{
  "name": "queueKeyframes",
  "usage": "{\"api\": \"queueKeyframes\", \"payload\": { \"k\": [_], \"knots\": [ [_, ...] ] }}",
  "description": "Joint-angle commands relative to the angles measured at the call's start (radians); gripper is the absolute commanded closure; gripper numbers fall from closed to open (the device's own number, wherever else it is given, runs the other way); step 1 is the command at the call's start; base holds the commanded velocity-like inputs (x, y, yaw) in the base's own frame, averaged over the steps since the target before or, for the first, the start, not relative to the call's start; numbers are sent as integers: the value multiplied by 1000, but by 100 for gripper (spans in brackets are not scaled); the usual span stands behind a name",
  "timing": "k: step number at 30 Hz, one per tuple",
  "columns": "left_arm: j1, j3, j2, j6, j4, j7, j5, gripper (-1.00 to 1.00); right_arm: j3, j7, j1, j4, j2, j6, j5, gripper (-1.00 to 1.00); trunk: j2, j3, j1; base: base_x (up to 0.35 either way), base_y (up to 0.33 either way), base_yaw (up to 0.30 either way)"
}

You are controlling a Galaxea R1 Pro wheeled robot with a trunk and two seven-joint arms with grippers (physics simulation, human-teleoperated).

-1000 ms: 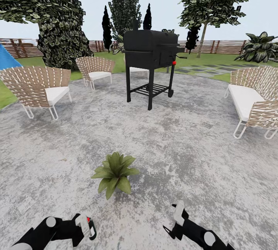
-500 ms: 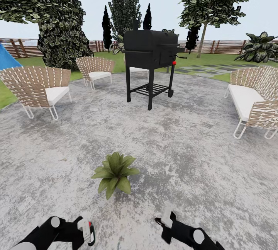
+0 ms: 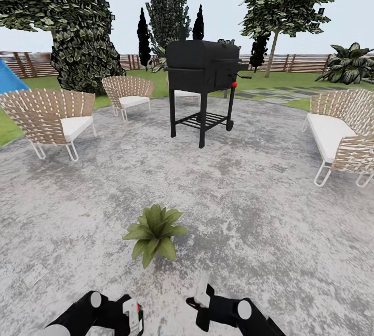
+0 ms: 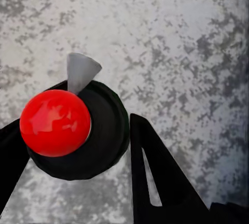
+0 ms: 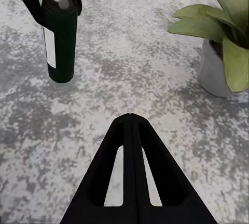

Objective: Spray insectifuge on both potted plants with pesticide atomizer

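left tool (image 3: 136, 318) is clamped on the atomizer (image 5: 59, 35), held low just near of the plant (image 3: 154, 233); right tool (image 5: 129, 125) is pressed together, empty. pickup is done; spraying both plants is judged left.

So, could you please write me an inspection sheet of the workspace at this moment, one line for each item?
Surface: round grey mottled patio, lawn behind it.
Job's things: pesticide atomizer, a dark bottle with a red cap, held off the ground; one potted plant on the patio ahead.
Clutter: black grill, woven chairs, sofa.
Grippers: left gripper jaws closed on the atomizer; right gripper jaws shut, holding nothing.
Cables: nothing seen.
Surroundings: brown slatted fence, trees, stepping stones.
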Motion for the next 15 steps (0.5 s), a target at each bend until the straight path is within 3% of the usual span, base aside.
{"api": "queueKeyframes", "payload": {
  "k": [1, 7, 15],
  "knots": [
    [0, 7, -8, -5, -5, -4, -11, 100, -1, 0, -1, -1, 7, -6, 17, 100, 0, -1, 0, 0, 0, 0],
    [-1, -49, -37, -5, -35, -4, -19, 100, -1, 0, -1, -2, 34, -5, 25, 100, 0, -1, 0, 0, 0, 0],
    [-1, -60, -61, -6, -62, -3, -20, 100, -1, 48, -2, -34, 45, -4, 26, 100, 0, -1, 0, 0, 0, 0]
  ]
}}
